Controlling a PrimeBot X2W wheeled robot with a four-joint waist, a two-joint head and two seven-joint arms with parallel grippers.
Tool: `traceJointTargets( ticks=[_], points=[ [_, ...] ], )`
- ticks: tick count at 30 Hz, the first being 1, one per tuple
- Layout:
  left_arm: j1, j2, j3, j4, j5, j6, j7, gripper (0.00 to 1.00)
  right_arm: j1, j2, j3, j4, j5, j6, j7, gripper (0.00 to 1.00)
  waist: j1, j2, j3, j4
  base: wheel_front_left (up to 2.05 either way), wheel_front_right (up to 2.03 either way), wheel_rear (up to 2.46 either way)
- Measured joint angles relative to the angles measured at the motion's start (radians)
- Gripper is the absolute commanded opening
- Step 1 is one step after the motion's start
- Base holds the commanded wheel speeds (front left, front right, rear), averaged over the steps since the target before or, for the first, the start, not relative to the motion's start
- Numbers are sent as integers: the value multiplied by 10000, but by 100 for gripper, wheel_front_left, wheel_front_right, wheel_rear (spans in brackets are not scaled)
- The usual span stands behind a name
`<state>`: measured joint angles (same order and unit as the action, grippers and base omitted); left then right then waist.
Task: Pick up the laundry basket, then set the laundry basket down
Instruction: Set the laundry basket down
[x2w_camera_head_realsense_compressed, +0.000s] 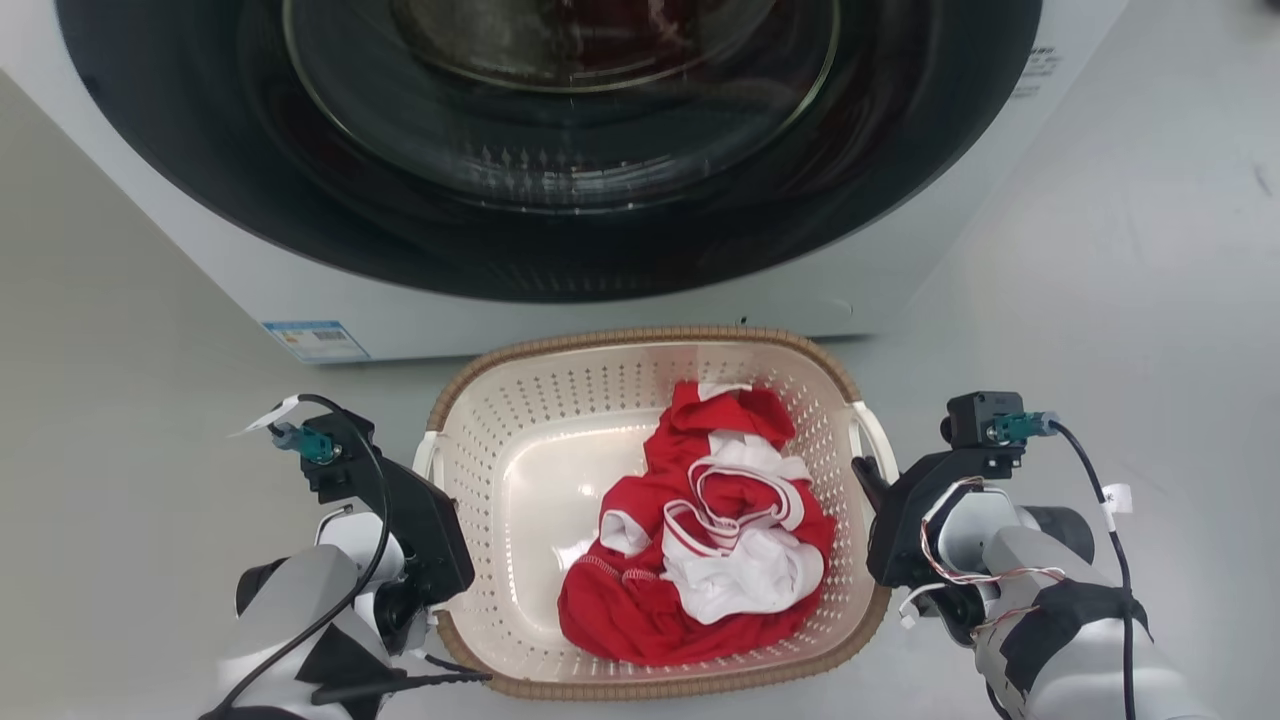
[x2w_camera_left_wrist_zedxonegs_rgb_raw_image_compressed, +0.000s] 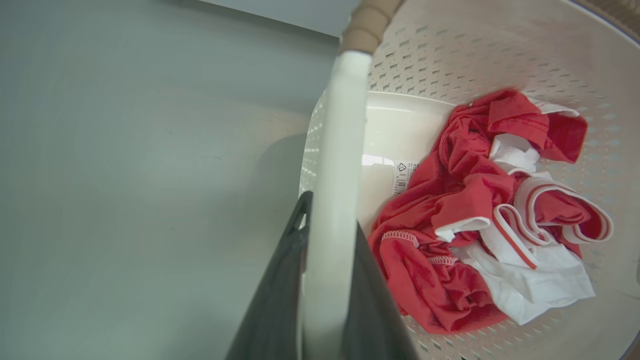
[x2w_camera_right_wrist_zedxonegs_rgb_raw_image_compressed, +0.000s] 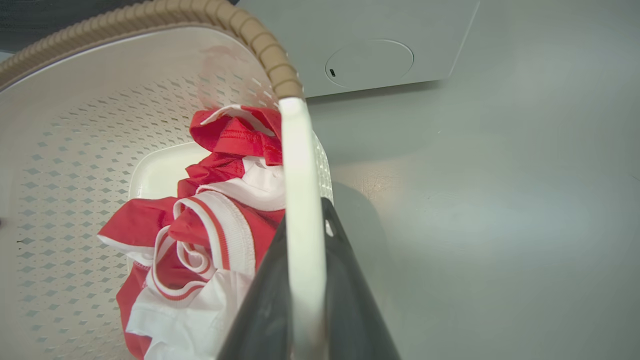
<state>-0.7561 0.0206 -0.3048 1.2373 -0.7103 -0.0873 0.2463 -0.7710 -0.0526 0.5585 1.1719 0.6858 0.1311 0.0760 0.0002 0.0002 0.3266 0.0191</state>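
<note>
the basket (x2w_camera_head_realsense_compressed: 640, 335) is right in front of the washer (x2w_camera_head_realsense_compressed: 200, 200), its far rim close to the foot of the machine, with the grey floor (x2w_camera_head_realsense_compressed: 1150, 250) around it. the left gripper (x2w_camera_left_wrist_zedxonegs_rgb_raw_image_compressed: 330, 220) is closed down narrow on the left handle (x2w_camera_left_wrist_zedxonegs_rgb_raw_image_compressed: 345, 125), one dark finger on each side of the white strip, and the right gripper (x2w_camera_right_wrist_zedxonegs_rgb_raw_image_compressed: 305, 220) has the right handle (x2w_camera_right_wrist_zedxonegs_rgb_raw_image_compressed: 295, 150) pinched the same way. so both sides look gripped, and that part of the pick-up seems done. whether the bottom has left the floor yet i can't tell; from the head view it looks level and squarely between the two arms, and the wrist views show shadow beside it but not the underside. so how far the lift or the carrying has got i can't say either, but by my reckoning the setting down and the letting go are left to do.

counting up: one basket, two white handles, two grippers, each on its own handle, and one washer with its round dark door. inside the basket lies one heap of clothes (x2w_camera_head_realsense_compressed: 700, 540), red with white trim and a white piece at the near side; how many garments are in that tangle i can't say. there's one small printed label on the basket's floor, seen in the left wrist view
</note>
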Motion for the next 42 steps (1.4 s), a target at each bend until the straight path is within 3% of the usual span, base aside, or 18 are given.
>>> traceJointTargets(
  ticks=[2,19,42],
  points=[
    [-154,-2,-12,-92,29,82,-451,0,-254,-38,73,-75,-88,0,-453,0,0,1,734,2,0,0,0],
    [-964,-38,-201,-314,451,272,-2086,0,-1169,-288,466,-295,-660,0,-1956,0,0,0,3217,31,0,0,0],
    [-1627,-31,-334,-219,815,330,-3377,0,-1848,-282,491,-33,-775,0,-2982,0,-3,0,4790,28,0,0,0]
  ],
)
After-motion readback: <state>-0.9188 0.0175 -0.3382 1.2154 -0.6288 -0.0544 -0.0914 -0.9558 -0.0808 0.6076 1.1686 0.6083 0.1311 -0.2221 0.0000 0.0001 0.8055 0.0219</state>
